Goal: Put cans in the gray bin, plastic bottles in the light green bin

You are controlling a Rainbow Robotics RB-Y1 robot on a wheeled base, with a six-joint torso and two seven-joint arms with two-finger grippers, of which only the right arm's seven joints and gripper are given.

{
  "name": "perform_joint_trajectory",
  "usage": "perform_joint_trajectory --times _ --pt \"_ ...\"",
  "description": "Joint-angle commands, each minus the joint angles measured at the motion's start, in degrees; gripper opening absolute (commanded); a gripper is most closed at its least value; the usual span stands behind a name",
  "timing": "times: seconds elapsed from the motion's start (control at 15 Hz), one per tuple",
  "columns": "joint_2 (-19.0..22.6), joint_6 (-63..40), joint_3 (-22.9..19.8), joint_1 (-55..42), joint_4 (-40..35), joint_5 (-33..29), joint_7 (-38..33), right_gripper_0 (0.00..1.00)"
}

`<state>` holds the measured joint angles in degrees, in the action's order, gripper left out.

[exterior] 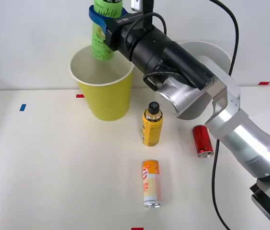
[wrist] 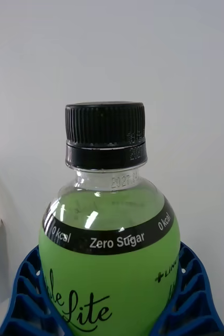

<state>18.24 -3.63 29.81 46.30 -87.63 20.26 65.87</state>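
Note:
My right gripper [exterior: 104, 20] [wrist: 112, 310] is shut on the bright green plastic bottle [exterior: 103, 42] [wrist: 109, 252], its blue fingers [wrist: 25, 294] hugging both sides. The bottle has a black cap [wrist: 105, 134] and hangs upright over the open mouth of the light green bin [exterior: 107, 98], its lower end level with the white rim. The yellow-orange plastic bottle [exterior: 151, 127] stands upright on the table in front of that bin. A red can [exterior: 202, 140] lies to its right. An orange and white can [exterior: 151, 183] lies nearer the front edge. The gray bin [exterior: 211, 47] stands behind my arm, mostly hidden.
Blue tape [exterior: 23, 107] and red tape [exterior: 80, 96] [exterior: 264, 83] mark the white table, with another red mark [exterior: 137, 228] at the front edge. My arm [exterior: 230, 124] crosses above the table's right side. A black cable [exterior: 214, 182] hangs beside the red can.

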Motion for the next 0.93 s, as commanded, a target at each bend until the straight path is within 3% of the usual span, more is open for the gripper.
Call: perform_joint_trajectory --times 0.07,0.33,0.47,0.53,0.6,0.67,0.93 --pt "-0.04 0.02 2.62 5.03 7.21 0.04 -1.45 0.00" --pt "-2.06 0.46 4.64 9.51 14.59 -0.13 -1.71 0.00" --pt "-2.42 0.90 4.64 9.69 15.30 -0.48 -1.54 0.03" --pt "-2.42 0.90 4.64 9.69 15.30 -1.63 -1.71 0.09" --pt "-2.50 0.90 4.64 9.69 15.30 -3.12 -1.71 0.59" --pt "-2.59 0.99 4.64 9.69 15.30 -3.47 -1.98 1.00" --pt "-2.50 3.10 4.64 9.60 15.30 -3.65 -1.89 1.00"
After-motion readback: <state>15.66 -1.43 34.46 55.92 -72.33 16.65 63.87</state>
